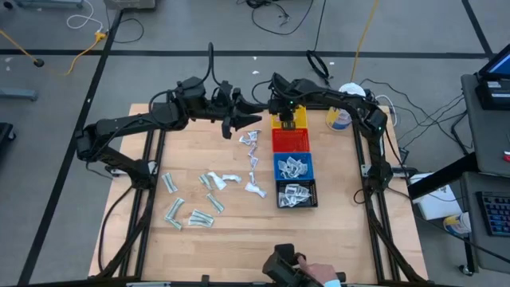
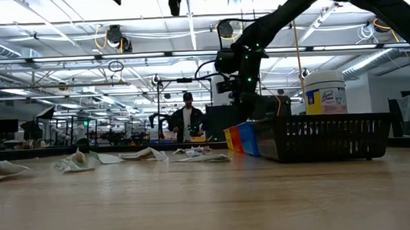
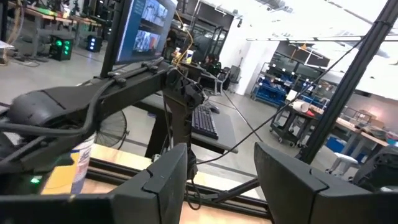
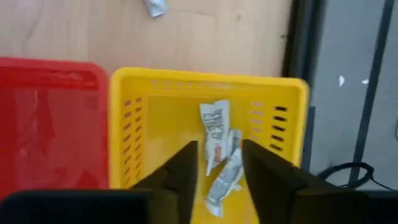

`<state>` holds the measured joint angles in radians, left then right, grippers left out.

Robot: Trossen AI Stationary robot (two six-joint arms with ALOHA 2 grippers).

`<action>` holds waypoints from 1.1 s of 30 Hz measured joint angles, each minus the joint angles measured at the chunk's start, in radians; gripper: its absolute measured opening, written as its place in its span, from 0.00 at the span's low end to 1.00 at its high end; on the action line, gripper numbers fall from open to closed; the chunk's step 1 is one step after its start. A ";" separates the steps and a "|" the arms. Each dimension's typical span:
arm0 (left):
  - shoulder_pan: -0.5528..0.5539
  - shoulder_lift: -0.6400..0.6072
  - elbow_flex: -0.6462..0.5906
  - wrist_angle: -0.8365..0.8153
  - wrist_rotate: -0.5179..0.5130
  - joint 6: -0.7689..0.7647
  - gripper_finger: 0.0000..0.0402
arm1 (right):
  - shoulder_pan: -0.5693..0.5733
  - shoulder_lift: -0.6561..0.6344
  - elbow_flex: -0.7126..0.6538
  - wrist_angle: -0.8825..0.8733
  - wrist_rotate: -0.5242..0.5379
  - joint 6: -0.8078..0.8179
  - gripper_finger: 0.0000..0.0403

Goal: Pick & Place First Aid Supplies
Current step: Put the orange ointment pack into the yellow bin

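Observation:
The first aid supplies are small flat packets. Several lie loose on the wooden table [image 1: 209, 182], with a few more near the bins [image 1: 253, 137]. A row of bins runs from far to near: yellow [image 1: 288, 121], red [image 1: 291, 141], blue [image 1: 293, 167] and black [image 1: 296, 194]. My right gripper [image 4: 217, 171] hangs open over the yellow bin [image 4: 155, 112], pointing steeply down. Two white packets [image 4: 214, 127] show in the bin between and below its fingers. My left gripper [image 1: 241, 123] is held level above the table's far middle. It is open, with nothing between its fingers [image 3: 168, 180].
A white jar with a yellow label [image 1: 340, 118] stands right of the yellow bin. The blue and black bins hold packets. A person's hand with a dark device [image 1: 307, 273] shows at the near edge. Another person [image 2: 186, 119] stands far behind the table.

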<state>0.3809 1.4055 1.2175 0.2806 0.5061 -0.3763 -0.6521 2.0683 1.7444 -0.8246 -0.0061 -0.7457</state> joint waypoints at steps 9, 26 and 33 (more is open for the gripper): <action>0.000 0.000 0.000 -0.001 0.036 0.002 0.48 | -0.001 -0.079 0.000 0.024 -0.050 0.141 0.49; 0.007 0.000 0.000 0.009 0.013 0.094 0.48 | 0.164 -0.431 0.001 0.165 -0.316 0.508 0.48; 0.019 0.000 0.000 0.011 -0.018 0.094 0.48 | 0.297 -0.476 0.000 0.183 -0.339 0.551 0.48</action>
<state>0.4000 1.4059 1.2175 0.2913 0.4881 -0.2825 -0.3552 1.5925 1.7447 -0.6417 -0.3450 -0.1950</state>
